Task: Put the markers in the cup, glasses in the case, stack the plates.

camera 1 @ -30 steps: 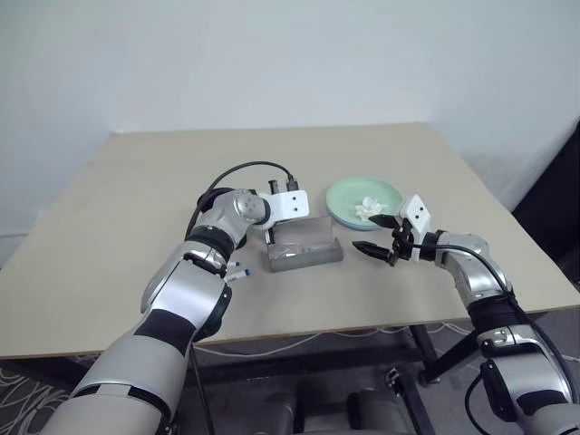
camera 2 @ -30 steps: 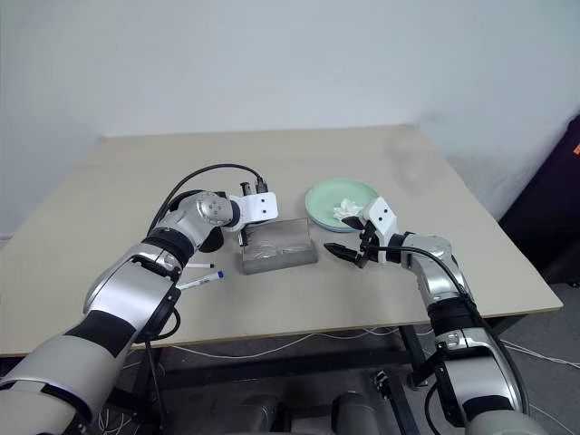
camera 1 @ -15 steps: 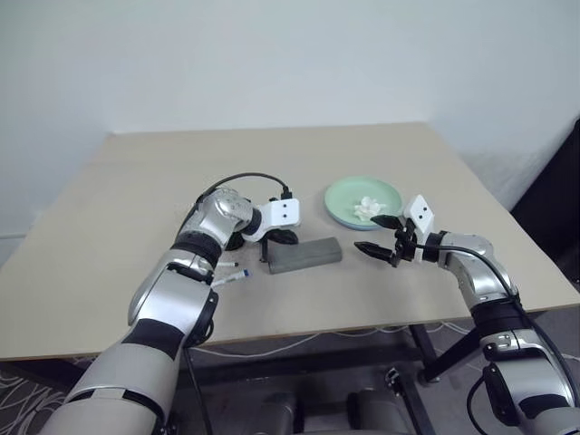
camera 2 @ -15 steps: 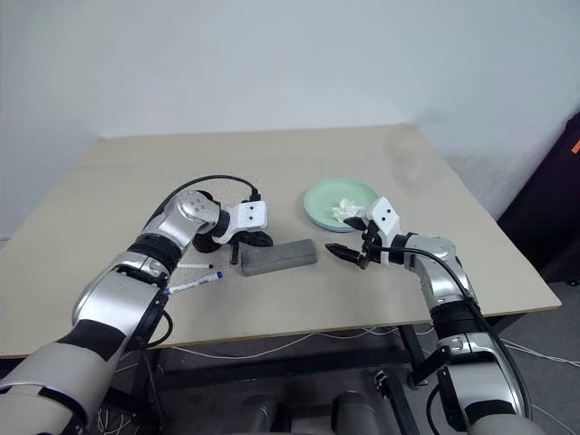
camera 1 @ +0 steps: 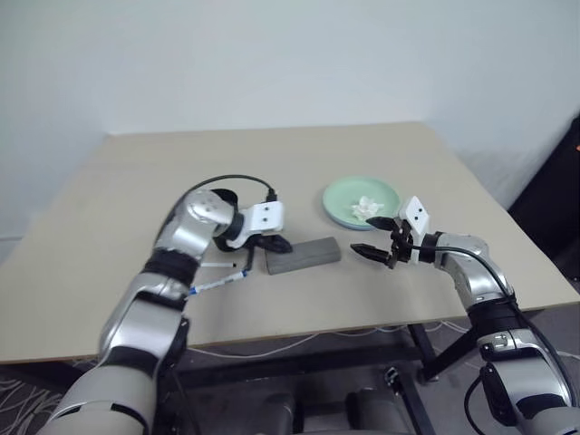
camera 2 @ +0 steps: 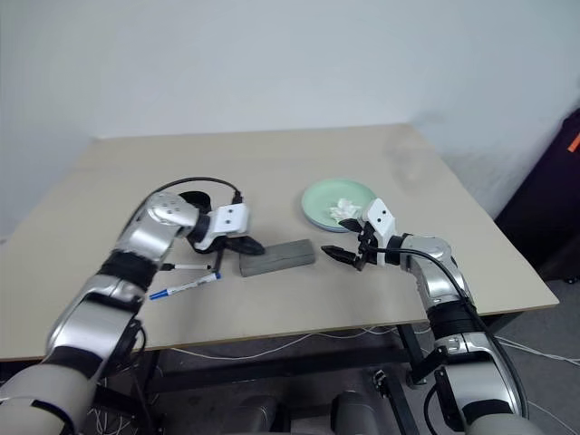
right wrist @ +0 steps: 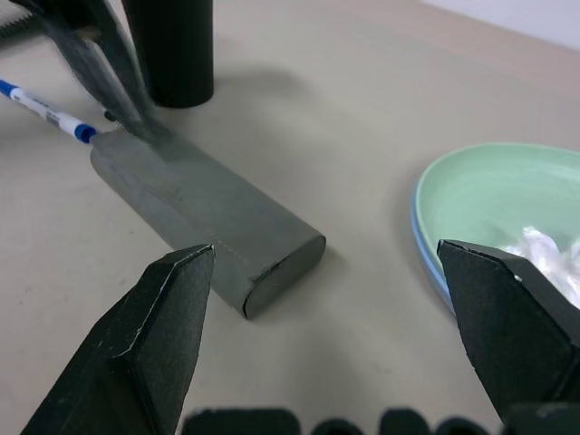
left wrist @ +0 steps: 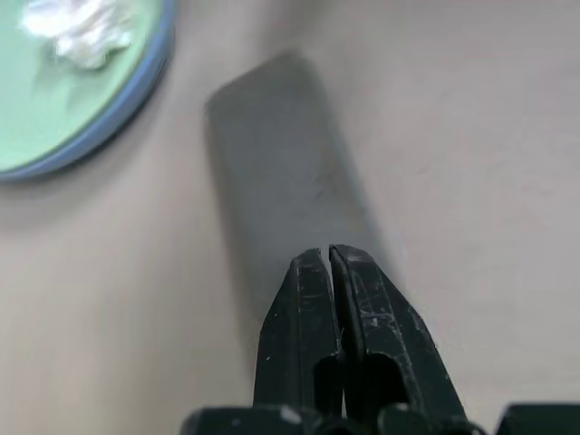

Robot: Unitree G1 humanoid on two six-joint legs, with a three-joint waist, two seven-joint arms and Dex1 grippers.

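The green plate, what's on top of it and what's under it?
A crumpled white lump lies on the green plate. Under it, a blue plate's rim peeks out; the rest of that plate is covered.

— I'm reading colours off the feed. What's on the plain beige tabletop point(camera 1: 109, 227)?

— I see a flat dark grey rectangular case point(camera 1: 304, 255), uniform and unpatterned. The round plates point(camera 1: 343, 201) are stacked: mint green on top, a light blue rim underneath. A crumpled white lump point(camera 1: 367, 207) lies on the green.

— And the pens?

— I see two thin white markers point(camera 2: 185, 285), one capped blue, the other black. The tapered cup point(right wrist: 169, 47) is black, and so are the fingers point(left wrist: 299, 313) of both grippers.
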